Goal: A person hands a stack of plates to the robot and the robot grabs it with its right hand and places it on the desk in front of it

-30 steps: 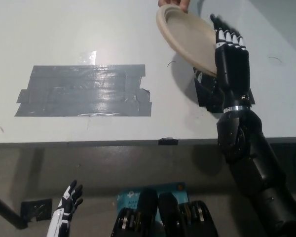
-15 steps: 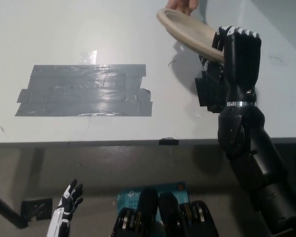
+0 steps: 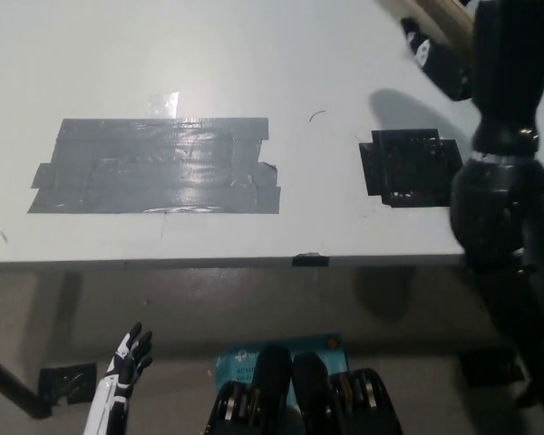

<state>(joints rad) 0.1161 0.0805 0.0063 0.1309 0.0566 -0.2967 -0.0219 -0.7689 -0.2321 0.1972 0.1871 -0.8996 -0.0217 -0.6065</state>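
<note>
Up at the top right corner, only a sliver of the stack of plates (image 3: 432, 16) is in view: a beige edge, tilted, cut off by the frame and held well above the counter (image 3: 254, 54). The black right hand (image 3: 449, 59) is clamped on it, its dark fingers (image 3: 426, 53) curled beneath the beige rim while the forearm rises steeply in front. Most of the hand runs out of the picture, so how far the grip wraps cannot be made out.

A soft shadow (image 3: 408, 109) falls on the pale counter below the plates, just above a square patch of black tape (image 3: 406, 168). Well to the left of that lies a broad rectangle of grey tape (image 3: 154, 166), shiny in the middle where light catches it. A small dark curl of a mark (image 3: 317, 115) sits between the two patches. A small dark tab (image 3: 308, 260) sits at the near edge of the counter.

Down at the lower left, below the counter's edge, the white left hand (image 3: 122, 372) hangs at rest holding nothing, its dark-tipped fingers loosely apart. On the floor near the bottom middle lies a blue printed sheet (image 3: 245, 356).
</note>
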